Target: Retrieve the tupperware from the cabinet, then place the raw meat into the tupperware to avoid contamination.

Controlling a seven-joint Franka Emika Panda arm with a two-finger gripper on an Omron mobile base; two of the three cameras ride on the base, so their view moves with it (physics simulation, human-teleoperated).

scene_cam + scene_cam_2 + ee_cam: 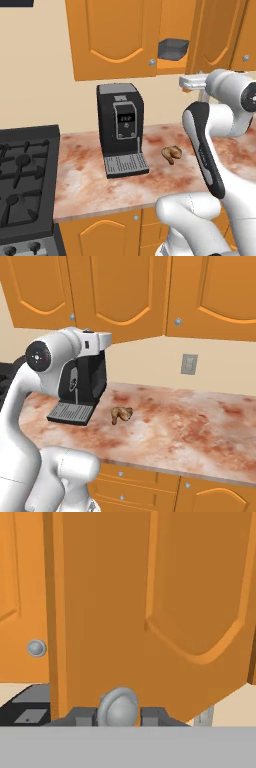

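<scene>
The arm reaches up, its hand (118,716) set narrowly around a cabinet (120,37) door knob (118,706), with the tupperware (173,48) on the shelf at upper centre and the raw meat (172,152) on the tabletop (90,185) below.

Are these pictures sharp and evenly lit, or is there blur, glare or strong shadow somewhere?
Left base view: sharp, even light, soft shadow inside the open cabinet around the tupperware. Right base view: no glare on the counter. Hand view: the knob between the gripper tips looks slightly soft.
</scene>
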